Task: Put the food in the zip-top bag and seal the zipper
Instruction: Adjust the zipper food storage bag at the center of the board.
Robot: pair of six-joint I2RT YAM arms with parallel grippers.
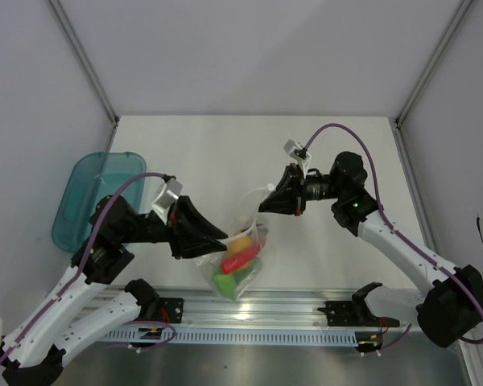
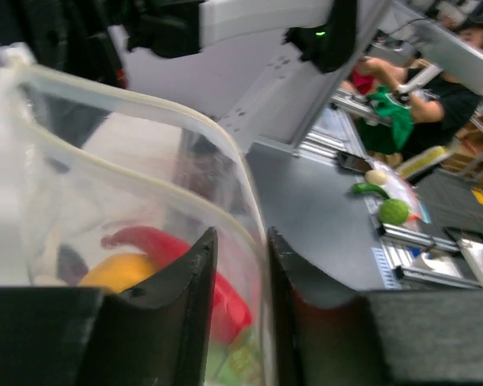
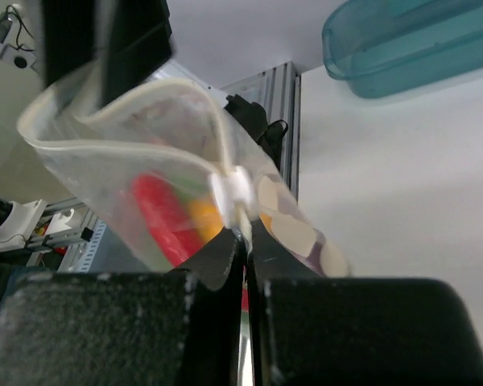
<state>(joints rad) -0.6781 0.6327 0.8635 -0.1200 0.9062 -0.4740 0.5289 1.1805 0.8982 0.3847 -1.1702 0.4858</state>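
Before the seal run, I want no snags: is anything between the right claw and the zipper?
Nothing visible: the right claw is shut on the zipper, just below its white slider.

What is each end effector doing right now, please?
Left end effector: slightly open around the zip-top bag rim.
Right end effector: closed, pinching the bag's mouth edge.

You look down from high behind both arms at the tabletop [image 1: 225, 153], wrist views sit very close behind the left tool [image 2: 240, 241] and right tool [image 3: 246, 237], all share the zip-top bag [image 1: 253, 225].
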